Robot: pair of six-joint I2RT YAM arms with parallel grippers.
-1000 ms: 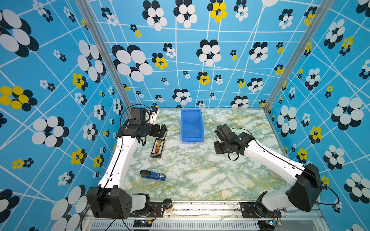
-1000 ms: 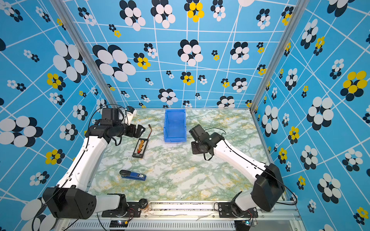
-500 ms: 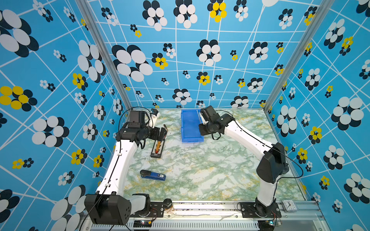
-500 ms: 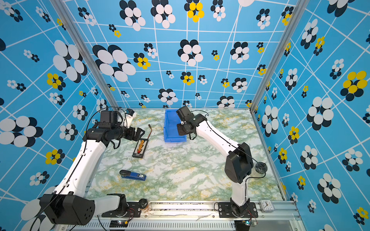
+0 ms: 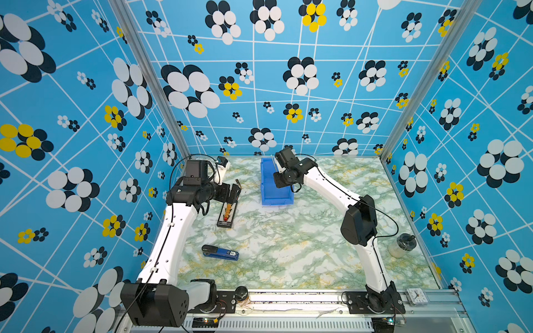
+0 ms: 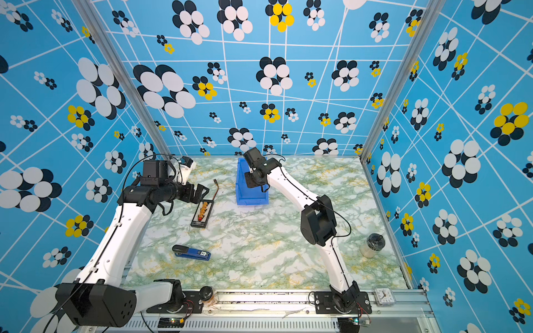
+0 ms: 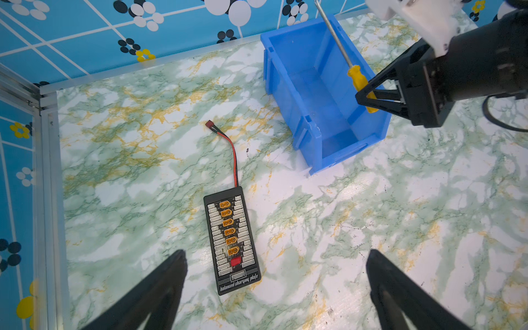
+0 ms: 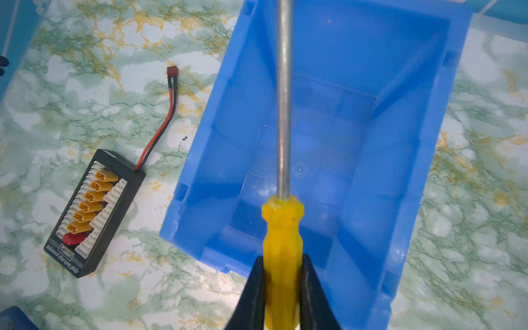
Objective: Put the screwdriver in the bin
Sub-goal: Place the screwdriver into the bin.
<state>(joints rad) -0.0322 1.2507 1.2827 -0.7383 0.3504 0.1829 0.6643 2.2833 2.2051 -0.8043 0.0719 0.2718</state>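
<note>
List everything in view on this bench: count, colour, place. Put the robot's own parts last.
Bright blue rectangular plastic bin: one, blue, middle back of the table, empty.
Slim screwdriver with yellow plastic handle and silver metal shaft: one, yellow and silver, held above the bin's open top.
Black charging board with orange connectors and red-black lead: one, black, on the table to the bin's left.
Dark-blue stapler: one, front left of the table.
Clear jar with dark lid: one, right edge of the table.
Small white clock: one, front rail, right end.
Green-and-white marbled tabletop: one, under everything.
Left hand: one, black, open, above the charging board.
Right hand: one, black, shut on the screwdriver's handle.
</note>
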